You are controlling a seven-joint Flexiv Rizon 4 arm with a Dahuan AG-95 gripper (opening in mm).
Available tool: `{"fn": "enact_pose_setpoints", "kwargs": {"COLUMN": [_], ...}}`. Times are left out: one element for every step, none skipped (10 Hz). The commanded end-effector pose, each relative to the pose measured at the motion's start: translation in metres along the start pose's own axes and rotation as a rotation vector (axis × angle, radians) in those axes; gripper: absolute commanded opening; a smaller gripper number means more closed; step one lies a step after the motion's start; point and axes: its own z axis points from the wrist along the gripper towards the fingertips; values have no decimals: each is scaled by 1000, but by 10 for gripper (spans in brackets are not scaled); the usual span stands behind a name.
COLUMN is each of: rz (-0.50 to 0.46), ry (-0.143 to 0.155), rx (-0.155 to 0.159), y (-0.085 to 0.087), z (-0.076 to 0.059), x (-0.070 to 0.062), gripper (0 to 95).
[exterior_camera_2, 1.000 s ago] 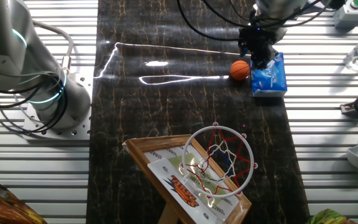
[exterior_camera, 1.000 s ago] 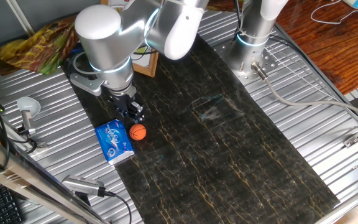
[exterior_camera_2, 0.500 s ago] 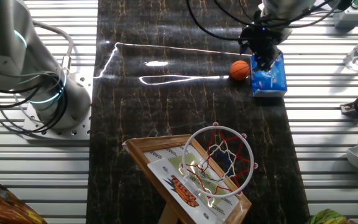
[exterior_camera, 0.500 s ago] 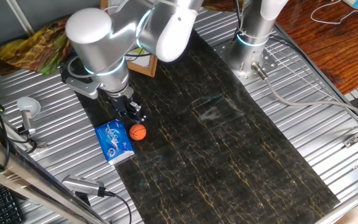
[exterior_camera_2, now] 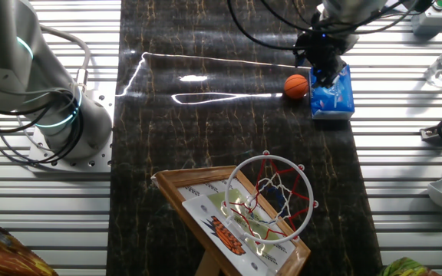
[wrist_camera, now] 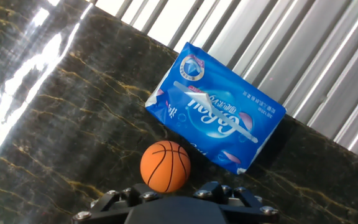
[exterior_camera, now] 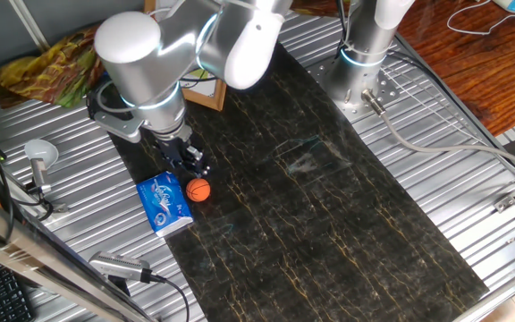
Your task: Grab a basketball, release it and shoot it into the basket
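The basketball (exterior_camera: 198, 190), a tiny orange ball with dark seams, lies on the dark marbled mat beside a blue-and-white packet (exterior_camera: 164, 203). It also shows in the other fixed view (exterior_camera_2: 296, 86) and in the hand view (wrist_camera: 165, 166). My gripper (exterior_camera: 191, 165) hangs just above and behind the ball, not touching it. In the hand view the gripper (wrist_camera: 173, 196) has its jaws spread wide on either side of the ball's near edge, open and empty. The basket (exterior_camera_2: 273, 198), a white rim with a red, white and blue net on a wood-framed backboard, stands at the mat's other end.
The packet (wrist_camera: 219, 117) lies right against the ball. My own arm's base (exterior_camera: 362, 63) stands beside the mat (exterior_camera: 329, 215). A ladle (exterior_camera: 39, 159) and cables lie on the ribbed metal table (exterior_camera: 472, 179) to the left.
The arm has shifted slightly to the left over the ball and packet, then held still. The ball and the packet have not moved.
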Motion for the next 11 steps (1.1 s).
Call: {"fn": "enact_pose_setpoints", "kwargs": {"rz": [6,-2,-6,-16,-20,-20,-18,-16,-16,-16,-16], "ry": [-6,-6,-11,-27,-29,-31,-34,-35,-38,-41,-45], "rx": [10,15,14,-1,-3,-1,0,3,8,9,14], "y": [8,10,8,2,2,3,6,9,12,13,14], "z": [15,23,26,40,47,53,58,62,65,69,73], "x": [-3,-5,-6,-7,-7,-7,-7,-8,-7,-7,-8], "gripper": [570,570,570,570,570,570,570,570,570,570,570]}}
